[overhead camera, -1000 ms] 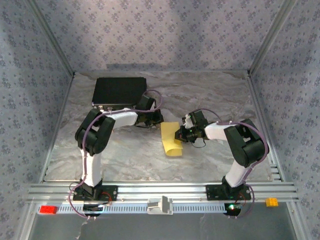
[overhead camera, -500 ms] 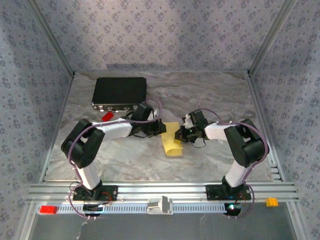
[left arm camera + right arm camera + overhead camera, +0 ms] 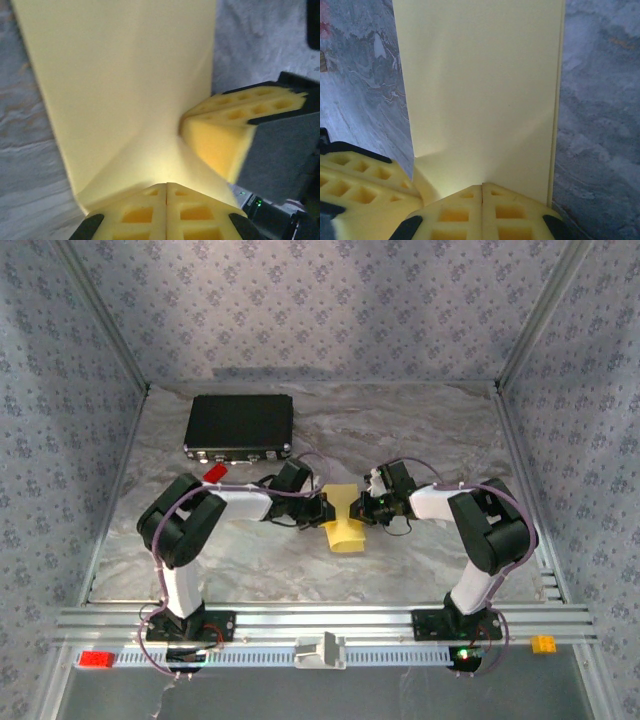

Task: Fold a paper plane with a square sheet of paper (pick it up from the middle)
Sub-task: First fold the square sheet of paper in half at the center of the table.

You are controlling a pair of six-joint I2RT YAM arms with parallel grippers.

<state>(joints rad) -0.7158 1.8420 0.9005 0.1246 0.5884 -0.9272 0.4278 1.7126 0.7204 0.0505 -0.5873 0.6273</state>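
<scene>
**A:** What is seen from the top external camera?

**B:** A thin pale-yellow sheet of paper is gripped from both sides. The left gripper is clamped on a raised fold and the right gripper on the same fold. The two are set close together. A black rectangular case and a small red brick lie on the grey marbled table, beyond the left gripper and well apart from the sheet.

**A:** And from the left wrist?

**B:** Its yellow foam pads are pressed together, with the sheet pinched at their seam. The sheet is spread ahead of them and creased diagonally. The right gripper's pads are seen just to the right, against the sheet.

**A:** And from the right wrist?

**B:** Its pads are clenched on the sheet's raised fold. The sheet is stretched straight ahead as a tall strip. The left gripper's pads are seen just to the left, touching the sheet.
</scene>
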